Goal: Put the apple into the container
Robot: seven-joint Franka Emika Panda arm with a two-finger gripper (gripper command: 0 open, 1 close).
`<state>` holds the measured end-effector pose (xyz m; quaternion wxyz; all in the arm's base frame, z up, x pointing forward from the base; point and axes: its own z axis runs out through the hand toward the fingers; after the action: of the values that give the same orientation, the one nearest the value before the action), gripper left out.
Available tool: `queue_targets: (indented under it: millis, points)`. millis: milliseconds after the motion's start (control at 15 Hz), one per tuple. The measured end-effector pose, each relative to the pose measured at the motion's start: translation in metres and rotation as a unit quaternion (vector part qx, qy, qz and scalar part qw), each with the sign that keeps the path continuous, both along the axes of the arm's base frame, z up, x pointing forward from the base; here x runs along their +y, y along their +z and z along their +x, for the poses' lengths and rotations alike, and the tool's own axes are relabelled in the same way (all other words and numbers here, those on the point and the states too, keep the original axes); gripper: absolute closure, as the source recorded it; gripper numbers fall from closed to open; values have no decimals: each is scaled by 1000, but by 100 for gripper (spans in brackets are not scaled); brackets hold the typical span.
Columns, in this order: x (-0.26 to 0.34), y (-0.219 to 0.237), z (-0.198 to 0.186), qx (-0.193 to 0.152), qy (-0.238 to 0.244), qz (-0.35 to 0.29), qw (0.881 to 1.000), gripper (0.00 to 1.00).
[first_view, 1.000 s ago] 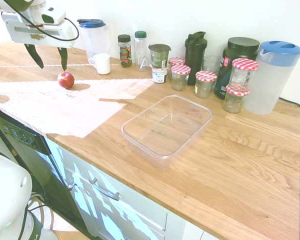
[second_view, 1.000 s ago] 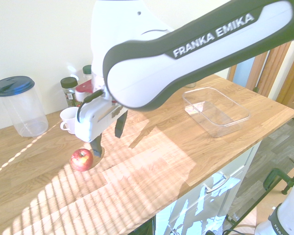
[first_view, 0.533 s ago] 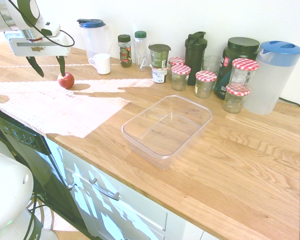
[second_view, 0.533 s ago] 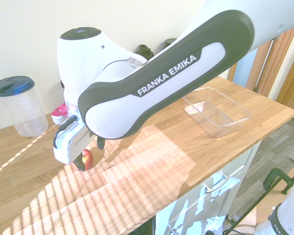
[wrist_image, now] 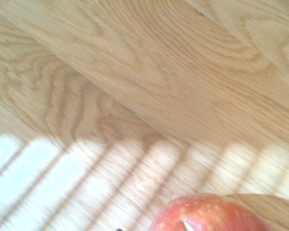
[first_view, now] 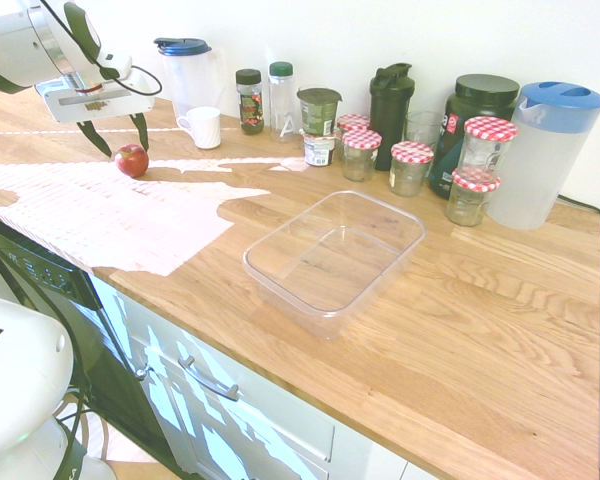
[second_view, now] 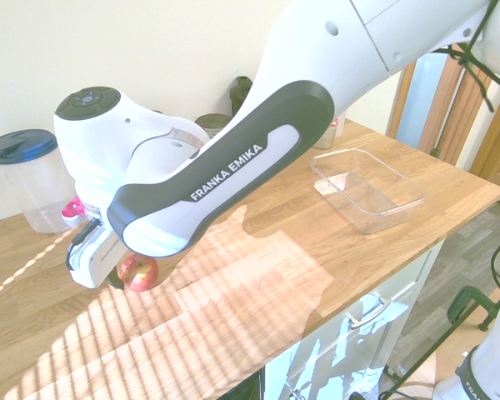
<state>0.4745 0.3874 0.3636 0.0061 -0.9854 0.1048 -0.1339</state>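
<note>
The apple point(first_view: 131, 160), red with yellowish patches, rests on the wooden counter at the far left. My gripper point(first_view: 126, 150) is low over it, open, with one dark finger on either side of the fruit and no grip on it. From the other side the arm's hand hides most of the fingers, and the apple point(second_view: 138, 271) shows just beside it. The apple point(wrist_image: 207, 214) also fills the lower edge of the wrist view. The container point(first_view: 290, 290), a clear shallow tray, sits empty mid-counter, well to the right of the apple, and the container point(second_view: 327, 185) shows in the second exterior view too.
A white mug point(first_view: 202, 127) and a blue-lidded pitcher point(first_view: 188, 70) stand just behind the apple. Further right along the wall are bottles, jars with red-checked lids point(first_view: 412, 165), a black shaker point(first_view: 390, 100) and a big pitcher point(first_view: 545, 150). The counter's front edge drops to drawers.
The gripper has come down from above the counter to the apple's level, and its open fingers now flank the fruit. The apple and the container have stayed put.
</note>
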Motion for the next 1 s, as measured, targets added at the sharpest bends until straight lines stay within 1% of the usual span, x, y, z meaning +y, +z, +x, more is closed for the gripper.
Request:
queue_targets:
  millis: [467, 800, 933, 1000]
  points:
    - [-4, -12, 6, 13, -5, -17, 1000, 100]
    - [-5, -16, 9, 18, -10, -17, 1000, 100]
    - [-9, -11, 15, 21, -22, -13, 999, 100]
    - [-15, 1, 21, 25, -39, -13, 999, 100]
